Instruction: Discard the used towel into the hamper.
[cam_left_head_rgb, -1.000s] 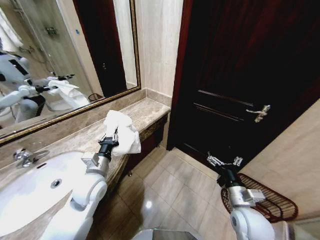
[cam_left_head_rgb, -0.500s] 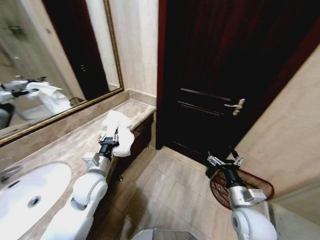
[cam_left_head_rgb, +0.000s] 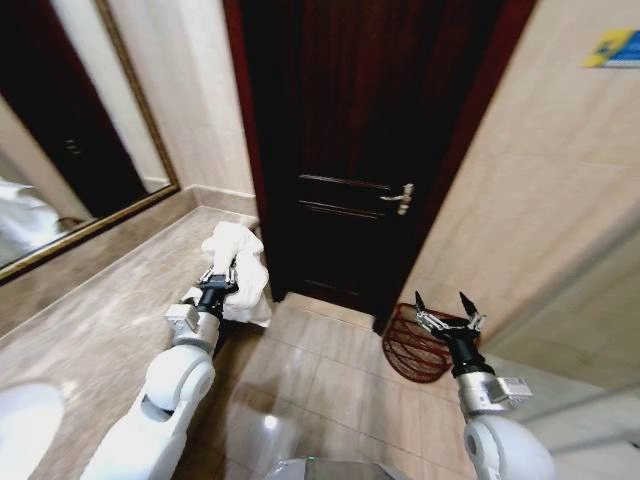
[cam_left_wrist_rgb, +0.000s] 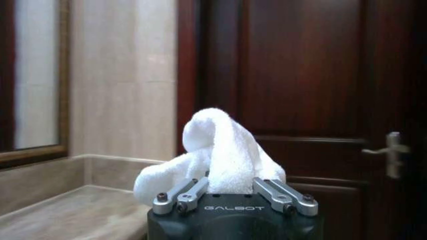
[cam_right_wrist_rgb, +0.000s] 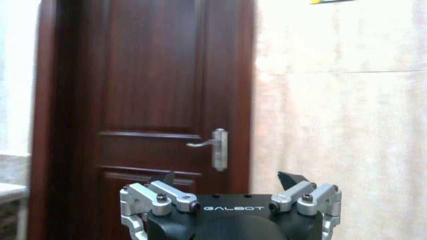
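Note:
A crumpled white towel (cam_left_head_rgb: 240, 268) hangs in my left gripper (cam_left_head_rgb: 217, 276), which is shut on it and held out over the end of the stone counter. The left wrist view shows the towel (cam_left_wrist_rgb: 220, 155) bunched up between the fingers. The hamper (cam_left_head_rgb: 408, 342), a dark reddish-brown basket of open bars, stands on the floor against the wall just right of the door. My right gripper (cam_left_head_rgb: 443, 305) is open with nothing in it, raised in front of the hamper and partly covering it. It appears open in the right wrist view too (cam_right_wrist_rgb: 229, 184).
A dark wooden door (cam_left_head_rgb: 350, 150) with a silver handle (cam_left_head_rgb: 399, 198) is straight ahead. The marble counter (cam_left_head_rgb: 110, 320) and a gold-framed mirror (cam_left_head_rgb: 70, 150) run along the left. Tiled floor (cam_left_head_rgb: 320, 380) lies between the counter and the hamper. A beige wall (cam_left_head_rgb: 530, 200) rises on the right.
The whole view has swung to the right: sink and mirror slid off to the left, door and hamper moved toward the centre. Both arms keep their poses, the towel still gripped.

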